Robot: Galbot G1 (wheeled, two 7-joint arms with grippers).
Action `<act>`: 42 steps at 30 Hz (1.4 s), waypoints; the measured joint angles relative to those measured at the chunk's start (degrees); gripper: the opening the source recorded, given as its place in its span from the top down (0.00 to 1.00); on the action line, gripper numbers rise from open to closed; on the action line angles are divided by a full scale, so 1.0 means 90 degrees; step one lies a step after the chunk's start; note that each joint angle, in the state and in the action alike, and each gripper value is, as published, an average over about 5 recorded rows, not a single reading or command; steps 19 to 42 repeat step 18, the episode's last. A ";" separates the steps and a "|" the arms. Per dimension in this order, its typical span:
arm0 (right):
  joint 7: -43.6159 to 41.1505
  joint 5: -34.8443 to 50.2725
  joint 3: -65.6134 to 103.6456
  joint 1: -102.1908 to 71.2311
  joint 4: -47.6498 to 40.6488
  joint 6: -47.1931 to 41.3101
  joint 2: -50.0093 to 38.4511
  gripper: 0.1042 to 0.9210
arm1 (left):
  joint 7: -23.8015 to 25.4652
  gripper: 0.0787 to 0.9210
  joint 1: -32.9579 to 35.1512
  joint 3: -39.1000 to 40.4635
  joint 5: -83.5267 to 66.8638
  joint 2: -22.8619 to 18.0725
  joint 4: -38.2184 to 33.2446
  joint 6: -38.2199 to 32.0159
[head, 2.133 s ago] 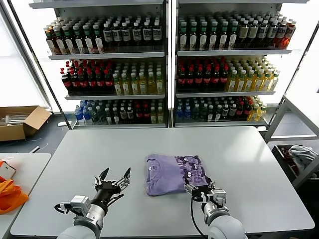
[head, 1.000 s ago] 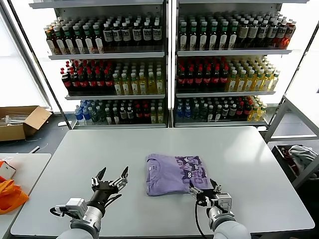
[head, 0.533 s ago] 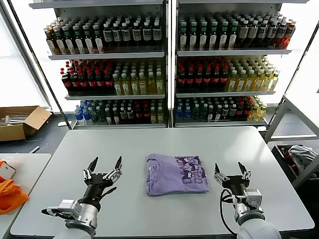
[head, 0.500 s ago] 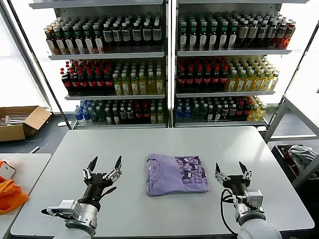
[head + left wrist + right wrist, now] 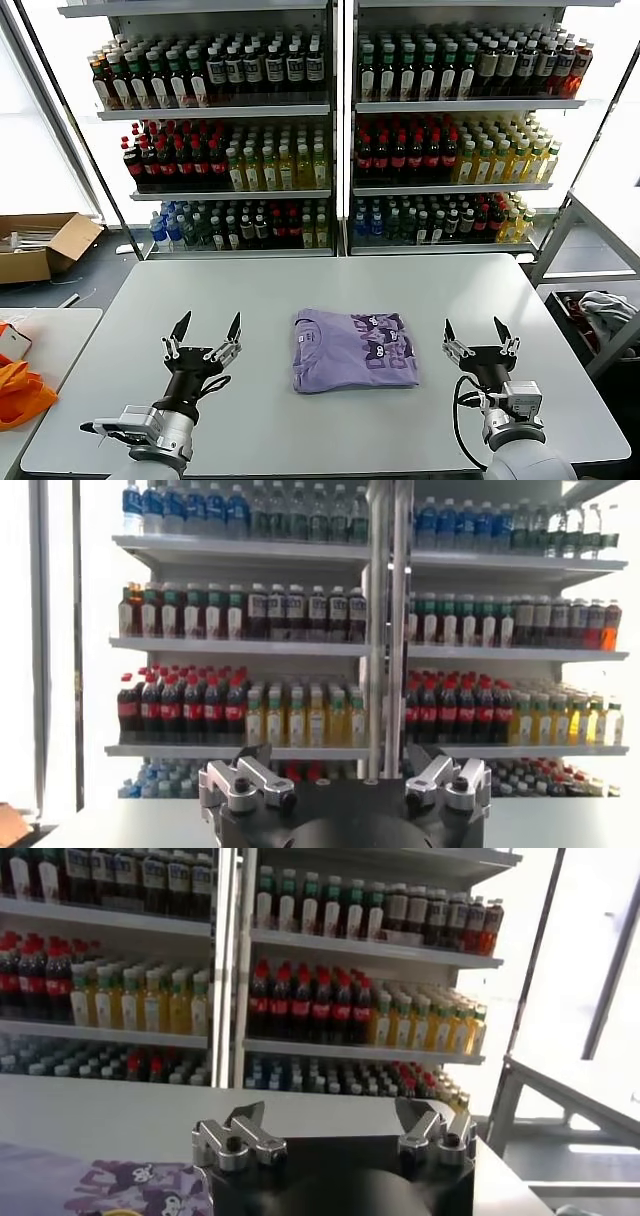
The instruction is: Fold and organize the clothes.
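At bench (image 5: 300, 280) centre the folded shirt (image 5: 354, 349) lies long axis 9-to-3, at 9 o'clock of the nearer right end effector (image 5: 481, 334) and 3 o'clock of the left end effector (image 5: 207, 329), both wide, empty.

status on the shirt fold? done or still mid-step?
Done, by the look of it: the lavender T-shirt lies folded into a compact rectangle at the middle of the table, print facing up. In hand: nothing. The left gripper and right gripper are both open and raised, one on each side of the shirt, clear of it. Left: no other unfolded clothes show on this table.
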 measured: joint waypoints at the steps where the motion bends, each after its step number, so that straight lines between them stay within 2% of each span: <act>1: -0.0003 -0.0008 0.0002 -0.0002 -0.0005 0.0003 0.0002 0.12 | 0.0015 0.12 -0.0004 -0.0008 0.0028 0.0004 0.0009 -0.0006; 18: -0.0072 -0.0085 0.0014 -0.0047 -0.0038 0.0103 0.0045 0.12 | 0.0214 0.12 0.0089 0.0005 0.0265 -0.0054 0.0031 -0.0090; 42: -0.0072 -0.0085 0.0014 -0.0047 -0.0038 0.0103 0.0045 0.12 | 0.0214 0.12 0.0089 0.0005 0.0265 -0.0054 0.0031 -0.0090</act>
